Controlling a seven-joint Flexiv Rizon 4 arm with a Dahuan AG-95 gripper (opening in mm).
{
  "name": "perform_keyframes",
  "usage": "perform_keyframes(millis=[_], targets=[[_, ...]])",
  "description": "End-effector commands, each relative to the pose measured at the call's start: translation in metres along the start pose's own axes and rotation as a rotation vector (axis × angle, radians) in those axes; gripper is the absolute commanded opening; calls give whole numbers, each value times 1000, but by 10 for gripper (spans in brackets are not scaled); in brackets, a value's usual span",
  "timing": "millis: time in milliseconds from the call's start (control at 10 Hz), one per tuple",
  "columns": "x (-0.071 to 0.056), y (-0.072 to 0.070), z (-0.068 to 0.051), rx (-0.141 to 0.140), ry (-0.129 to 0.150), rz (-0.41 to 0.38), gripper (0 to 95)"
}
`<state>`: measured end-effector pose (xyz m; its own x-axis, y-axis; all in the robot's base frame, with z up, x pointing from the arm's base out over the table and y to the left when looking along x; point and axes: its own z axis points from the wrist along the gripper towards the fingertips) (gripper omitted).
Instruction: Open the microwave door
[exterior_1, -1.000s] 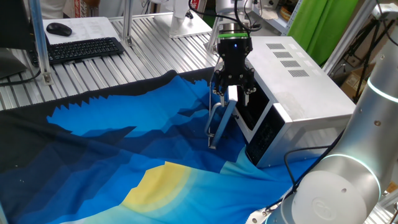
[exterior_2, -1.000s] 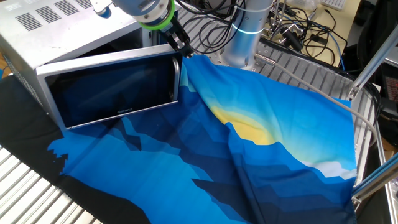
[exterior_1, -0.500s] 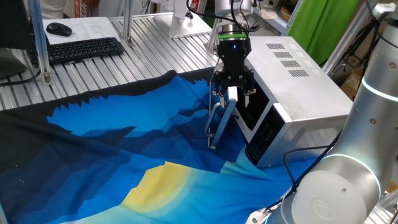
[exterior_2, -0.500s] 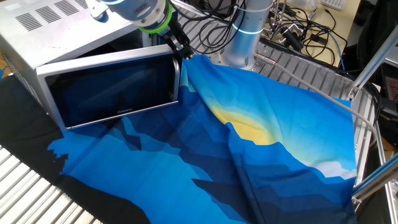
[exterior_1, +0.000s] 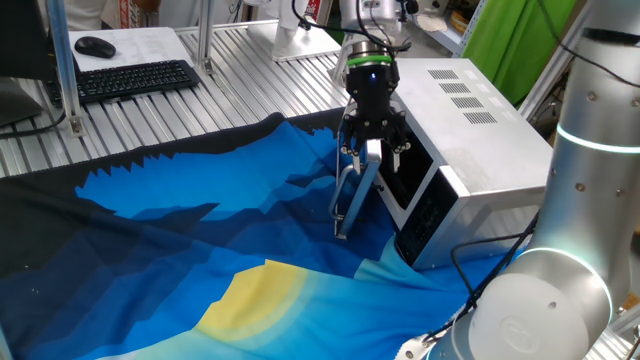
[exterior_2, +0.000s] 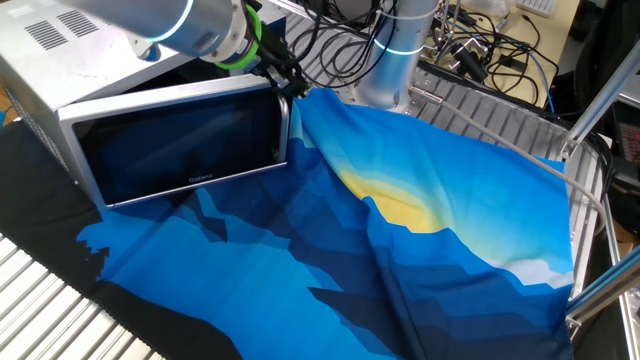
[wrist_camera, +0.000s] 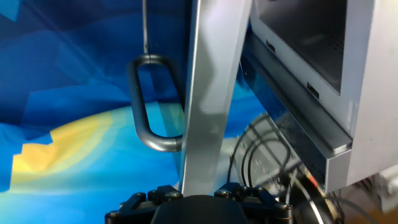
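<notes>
Where the blue cloth (exterior_1: 200, 240) covers the counter (exterior_1: 150, 120), you have the microwave (exterior_1: 480, 130) standing at its far edge, a boxy silver-grey oven with vent slots on top and a black control panel (exterior_1: 425, 215) at the front. Its door (exterior_2: 180, 145) is already swung out from the body, hinged on the side away from the panel. In the other fixed view you see its face: a flat rectangle with a dark glass window, a silver-grey frame and small lettering low on the glass. The curved silver handle (wrist_camera: 149, 102) runs along the free edge and stands out from it on the outer side as a loop.

In the hand view you look along the door's silver edge (wrist_camera: 208, 93), with the handle to one side and the open cavity (wrist_camera: 305, 37) with its pale inner wall to the other. Cables (wrist_camera: 261, 162) show behind the gap.

Your gripper (exterior_1: 372, 150) sits at the door's upper free corner, pointing down. Its fingers (exterior_1: 348, 150) straddle the door's edge, partly parted. You cannot tell from any view whether they press on the door or only stand beside it. The arm (exterior_2: 170, 25) reaches over the oven's top in the other fixed view. A keyboard (exterior_1: 135, 78) and mouse (exterior_1: 95, 45) lie close together on the counter.
</notes>
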<state>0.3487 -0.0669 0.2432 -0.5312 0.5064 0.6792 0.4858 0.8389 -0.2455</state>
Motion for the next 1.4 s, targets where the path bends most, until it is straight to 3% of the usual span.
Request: perform_keyframes(millis=[100, 600, 800, 900, 1000, 1100, 1400], targets=[[0, -1, 2, -17, -36, -4, 570], [0, -1, 2, -33, -57, -8, 570], [0, -1, 2, -66, -123, -17, 570], [0, -1, 2, -44, -182, -26, 570], [0, -1, 2, -22, -224, -37, 570], [0, -1, 2, -26, -236, -34, 760], [0, -1, 2, -26, -231, -37, 760]])
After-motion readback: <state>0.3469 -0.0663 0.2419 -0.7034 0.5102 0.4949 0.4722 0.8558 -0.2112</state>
